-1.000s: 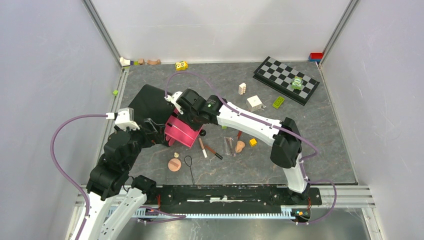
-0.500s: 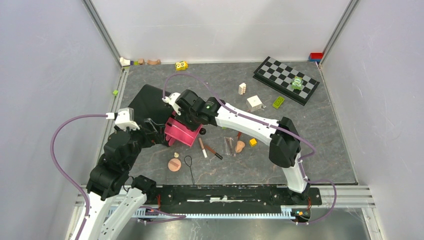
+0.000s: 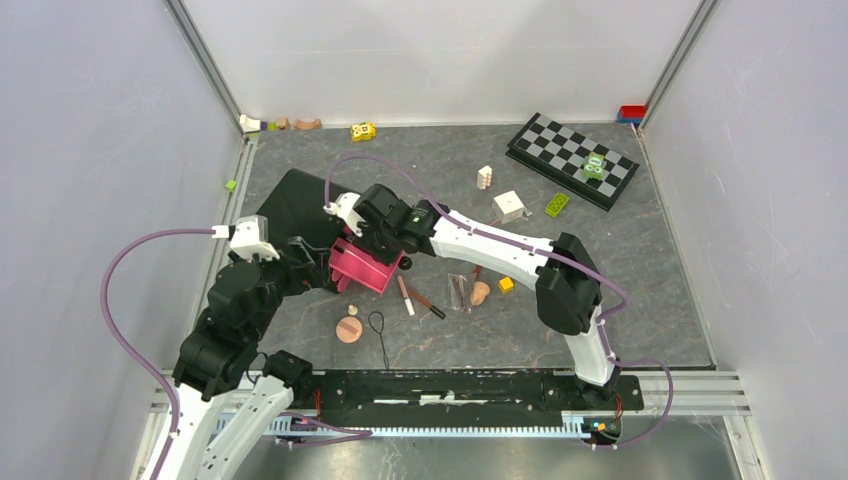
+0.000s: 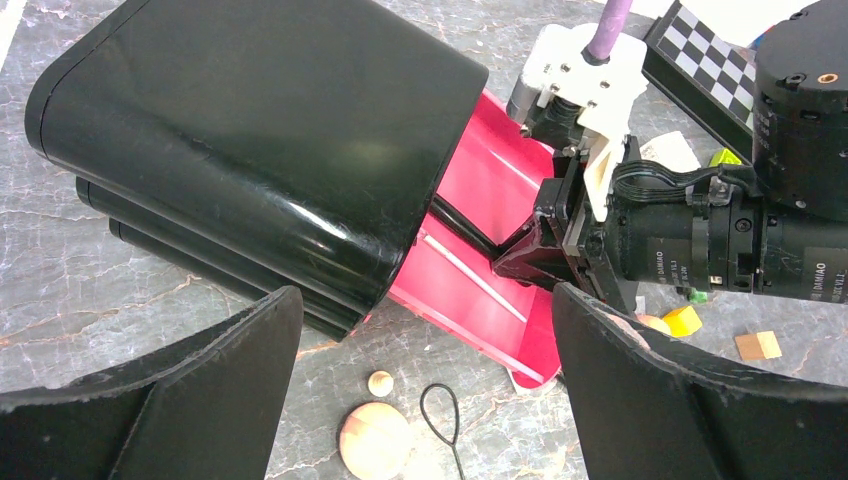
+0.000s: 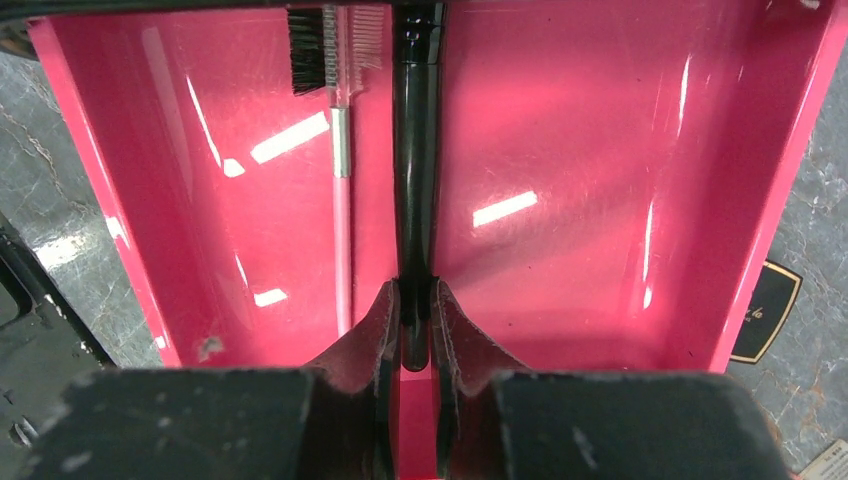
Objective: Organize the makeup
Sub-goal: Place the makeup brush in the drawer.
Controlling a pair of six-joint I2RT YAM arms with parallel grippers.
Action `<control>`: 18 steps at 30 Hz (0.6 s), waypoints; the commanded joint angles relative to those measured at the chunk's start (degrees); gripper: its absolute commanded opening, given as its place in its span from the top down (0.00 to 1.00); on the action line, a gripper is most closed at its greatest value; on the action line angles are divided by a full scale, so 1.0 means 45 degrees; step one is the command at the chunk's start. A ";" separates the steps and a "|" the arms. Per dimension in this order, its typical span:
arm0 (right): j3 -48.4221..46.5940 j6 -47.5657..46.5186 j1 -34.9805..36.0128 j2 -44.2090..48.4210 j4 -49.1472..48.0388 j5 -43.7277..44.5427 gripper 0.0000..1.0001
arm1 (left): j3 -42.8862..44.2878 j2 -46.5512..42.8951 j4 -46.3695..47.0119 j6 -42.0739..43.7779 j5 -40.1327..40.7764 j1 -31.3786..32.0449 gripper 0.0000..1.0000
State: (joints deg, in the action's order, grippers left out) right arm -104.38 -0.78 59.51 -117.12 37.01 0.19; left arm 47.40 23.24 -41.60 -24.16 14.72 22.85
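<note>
A pink drawer (image 3: 360, 268) sticks out of a black case (image 3: 295, 200). My right gripper (image 5: 415, 300) is inside the drawer (image 5: 580, 150), shut on the end of a thin black brush (image 5: 415, 150) that lies along the drawer floor. A pink-handled comb brush (image 5: 341, 180) lies beside it. My left gripper (image 4: 425, 300) hangs open above the drawer's near edge, holding nothing. Below it lie a peach round puff (image 4: 373, 440), a small peach bead (image 4: 380, 383) and a black wire loop (image 4: 440, 405). Pencils (image 3: 406, 295) and a peach sponge (image 3: 480, 293) lie right of the drawer.
A white cube (image 3: 509, 206), a yellow block (image 3: 506, 284), a green block (image 3: 556, 204) and a checkerboard (image 3: 572, 158) sit to the right and back right. Small toys (image 3: 363, 131) line the back wall. The right arm (image 3: 500, 245) spans the table's middle.
My right gripper has moved down a little, deeper into the drawer, still holding the black brush. The left arm has not moved.
</note>
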 commanded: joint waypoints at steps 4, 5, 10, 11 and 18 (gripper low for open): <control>0.0881 -0.0759 0.0038 0.0476 -0.1027 -0.1140 0.96 | -0.0005 0.0047 0.0362 -0.0314 0.0003 -0.0061 0.00; 0.0978 -0.0793 0.0038 0.0541 -0.1070 -0.1154 0.96 | 0.0005 0.0047 0.0375 -0.0313 -0.0004 -0.0062 0.00; 0.1233 -0.0824 0.0038 0.0772 -0.1157 -0.1562 0.95 | -0.0005 0.0105 0.0364 -0.0309 0.0001 -0.0060 0.00; 0.1237 -0.0795 0.0039 0.0791 -0.1172 -0.1651 0.95 | -0.0005 0.0102 0.0375 -0.0309 0.0002 -0.0063 0.00; 0.1334 -0.0502 0.0053 0.0774 -0.1292 -0.2396 0.94 | -0.0005 0.0126 0.0359 -0.0304 0.0012 -0.0069 0.00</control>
State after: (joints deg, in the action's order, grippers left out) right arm -99.50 -3.29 59.35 -114.89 32.51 -5.98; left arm 47.40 23.27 -41.60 -24.16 14.72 22.85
